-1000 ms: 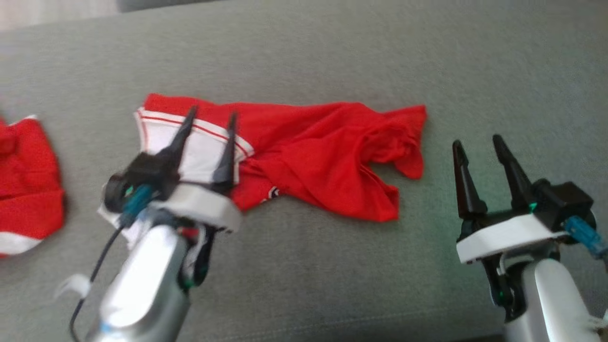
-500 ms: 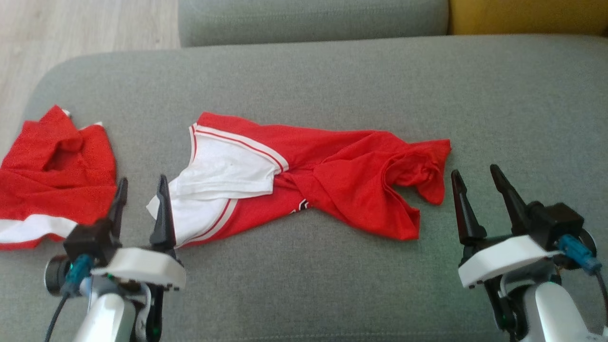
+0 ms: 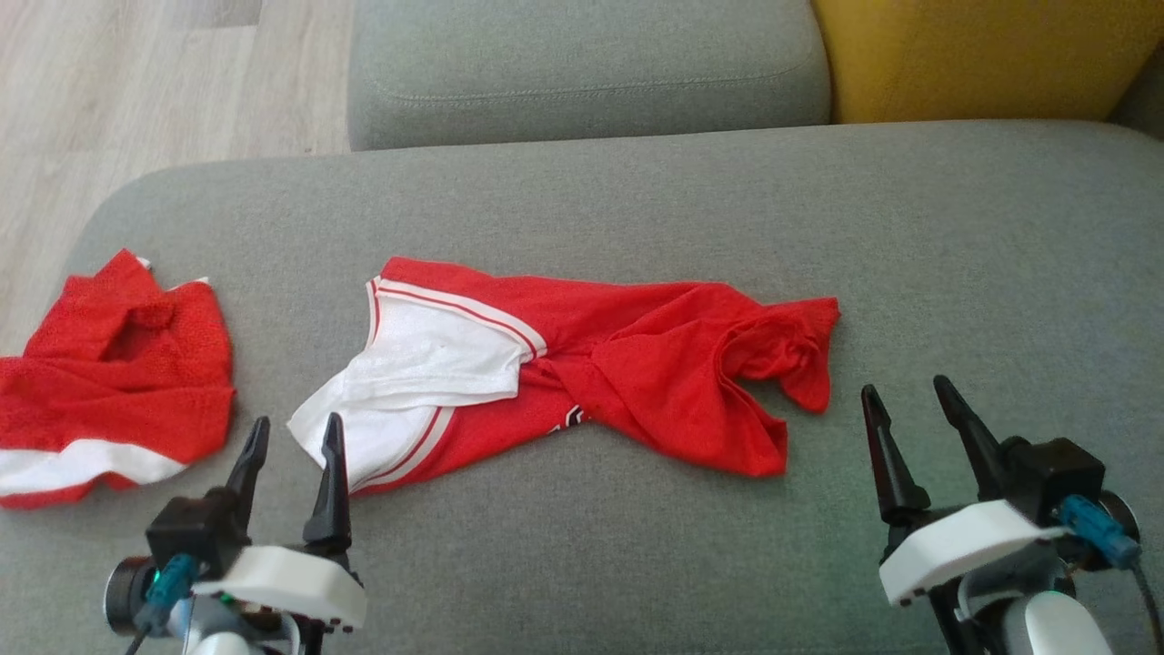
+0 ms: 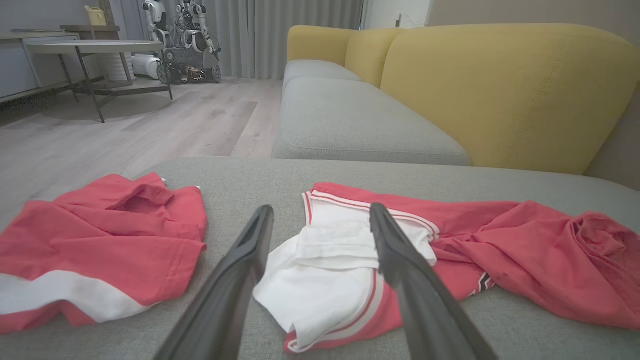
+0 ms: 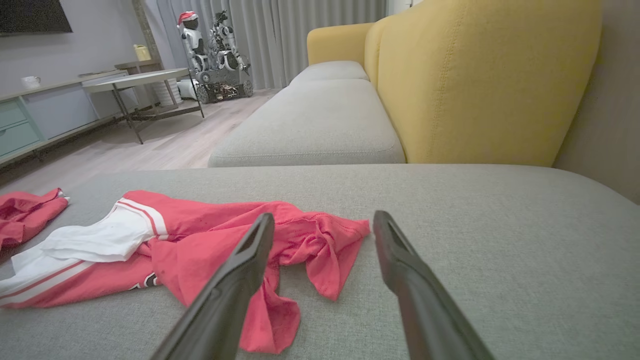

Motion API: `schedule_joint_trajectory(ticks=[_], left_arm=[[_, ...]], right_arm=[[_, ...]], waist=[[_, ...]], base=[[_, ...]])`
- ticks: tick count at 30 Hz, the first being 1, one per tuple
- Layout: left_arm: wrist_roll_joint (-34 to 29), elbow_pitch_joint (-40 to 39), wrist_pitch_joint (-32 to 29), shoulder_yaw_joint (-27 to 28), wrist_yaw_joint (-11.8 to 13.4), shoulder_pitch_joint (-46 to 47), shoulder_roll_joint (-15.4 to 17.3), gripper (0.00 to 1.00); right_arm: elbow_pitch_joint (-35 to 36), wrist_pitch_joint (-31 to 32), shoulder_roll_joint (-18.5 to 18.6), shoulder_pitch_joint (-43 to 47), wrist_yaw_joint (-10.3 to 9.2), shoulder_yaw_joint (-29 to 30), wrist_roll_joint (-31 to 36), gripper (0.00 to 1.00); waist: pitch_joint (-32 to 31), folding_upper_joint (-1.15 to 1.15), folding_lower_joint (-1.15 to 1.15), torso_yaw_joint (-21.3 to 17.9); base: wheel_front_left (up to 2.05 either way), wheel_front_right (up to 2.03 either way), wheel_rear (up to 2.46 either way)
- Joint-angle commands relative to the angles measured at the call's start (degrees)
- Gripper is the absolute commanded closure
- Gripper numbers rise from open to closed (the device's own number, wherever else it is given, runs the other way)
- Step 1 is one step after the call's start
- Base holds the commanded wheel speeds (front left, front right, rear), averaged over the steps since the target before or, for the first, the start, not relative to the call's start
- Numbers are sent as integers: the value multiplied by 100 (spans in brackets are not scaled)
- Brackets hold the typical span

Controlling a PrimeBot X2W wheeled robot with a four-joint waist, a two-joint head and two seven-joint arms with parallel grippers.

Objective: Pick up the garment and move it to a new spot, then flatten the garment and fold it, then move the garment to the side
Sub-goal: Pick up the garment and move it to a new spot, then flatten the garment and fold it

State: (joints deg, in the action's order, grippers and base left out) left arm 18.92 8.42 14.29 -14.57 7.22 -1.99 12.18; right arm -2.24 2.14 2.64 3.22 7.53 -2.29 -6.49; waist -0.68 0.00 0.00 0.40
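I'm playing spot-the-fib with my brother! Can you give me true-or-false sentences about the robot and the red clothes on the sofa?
1. The left gripper and the right gripper are both open and empty. True.
2. The middle garment is neatly folded. False: it lies twisted and bunched on the grey cushion.
3. A second red garment lies to the robot's left. True.
4. The sofa back is blue. False: it is yellow.
5. The right gripper is pinching the middle garment. False: it hovers open beside the cloth's end.
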Motion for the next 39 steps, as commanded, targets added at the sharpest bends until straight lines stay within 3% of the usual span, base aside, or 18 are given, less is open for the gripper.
schedule_joint_trajectory(ticks=[1, 28, 39], left_arm=[[21, -218, 49, 167, -14, 222, 119, 0], [89, -168, 20, 64, 62, 229, 131, 0], [54, -197, 38, 4, 31, 519, 104, 0]], right_arm=[[260, 3, 24, -154, -4, -137, 17, 0], [284, 45, 24, -117, -4, -122, -26, 0], [-350, 374, 24, -599, -4, 172, -145, 0]], waist=[[-11, 0, 0, -4], [1, 0, 0, 21], [353, 0, 0, 176]], base=[[0, 0, 0], [0, 0, 0], [0, 0, 0]])
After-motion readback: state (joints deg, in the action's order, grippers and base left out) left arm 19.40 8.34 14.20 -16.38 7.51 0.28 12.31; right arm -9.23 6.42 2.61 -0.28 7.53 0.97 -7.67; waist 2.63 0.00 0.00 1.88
